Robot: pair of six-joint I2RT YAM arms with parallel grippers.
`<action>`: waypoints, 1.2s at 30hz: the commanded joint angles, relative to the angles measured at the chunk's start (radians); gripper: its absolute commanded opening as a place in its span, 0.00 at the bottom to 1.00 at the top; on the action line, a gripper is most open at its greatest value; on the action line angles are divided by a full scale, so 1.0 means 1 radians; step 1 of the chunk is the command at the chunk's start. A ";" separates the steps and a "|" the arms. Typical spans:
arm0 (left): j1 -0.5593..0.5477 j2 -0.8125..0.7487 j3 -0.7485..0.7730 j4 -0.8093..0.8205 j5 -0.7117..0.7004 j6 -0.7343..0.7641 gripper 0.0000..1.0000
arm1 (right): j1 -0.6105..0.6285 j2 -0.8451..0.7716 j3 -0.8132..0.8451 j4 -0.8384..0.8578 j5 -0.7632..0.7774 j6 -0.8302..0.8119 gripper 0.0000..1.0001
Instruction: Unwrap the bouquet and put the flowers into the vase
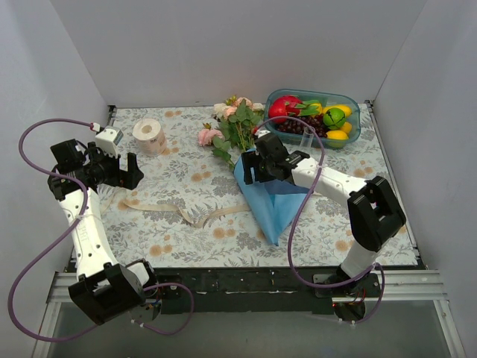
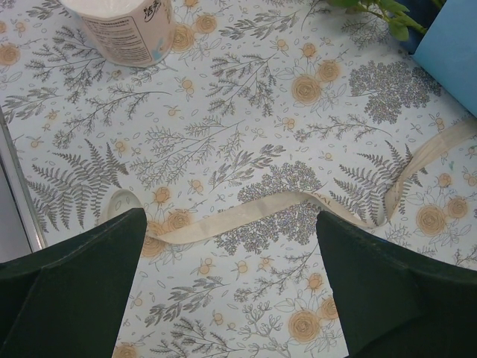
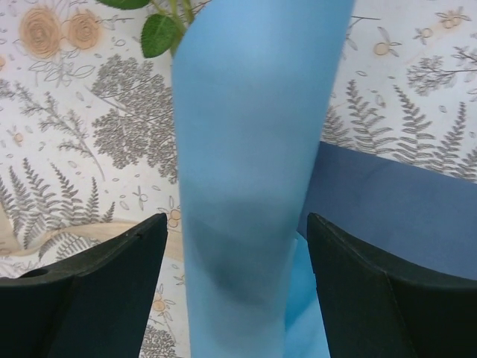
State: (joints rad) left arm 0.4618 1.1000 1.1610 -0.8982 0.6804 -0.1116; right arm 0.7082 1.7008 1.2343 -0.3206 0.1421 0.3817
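The bouquet lies partly unwrapped at the table's middle. Its pink and cream flowers (image 1: 232,119) with green leaves point toward the back, and the blue wrapping paper (image 1: 272,201) spreads loose toward the front. The cream ribbon (image 1: 186,214) lies untied on the cloth to the left. My right gripper (image 1: 257,165) hovers over the paper's upper edge; in the right wrist view a raised fold of blue paper (image 3: 253,149) stands between its open fingers (image 3: 112,283) without touching them. My left gripper (image 1: 133,173) is open over the ribbon (image 2: 253,212). A curled end of the ribbon sits beside its left finger.
A teal fruit tray (image 1: 356,112) stands at the back right, close to the right of the flowers. A roll of tissue (image 1: 150,136) stands at the back left, also at the top of the left wrist view (image 2: 127,30). Grey walls enclose the table on three sides.
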 commanded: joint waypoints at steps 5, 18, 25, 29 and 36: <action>0.001 -0.018 0.046 -0.013 0.001 0.015 0.98 | 0.005 -0.006 -0.055 0.135 -0.171 0.023 0.47; 0.000 -0.020 0.034 -0.001 0.001 0.009 0.98 | 0.240 0.115 0.217 -0.018 0.108 -0.119 0.01; 0.000 -0.020 0.043 -0.005 -0.010 0.013 0.98 | 0.251 0.074 0.174 -0.045 0.174 -0.034 0.38; 0.000 -0.011 0.048 -0.011 -0.010 0.020 0.98 | 0.099 -0.127 -0.083 0.104 0.052 0.055 0.51; 0.000 -0.006 0.045 -0.015 -0.005 0.013 0.98 | 0.042 -0.164 -0.219 0.129 0.022 0.141 0.51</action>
State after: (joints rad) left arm 0.4618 1.1000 1.1748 -0.8986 0.6693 -0.1047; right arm 0.7174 1.5383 1.0676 -0.2661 0.2096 0.4389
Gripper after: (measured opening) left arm 0.982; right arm 0.513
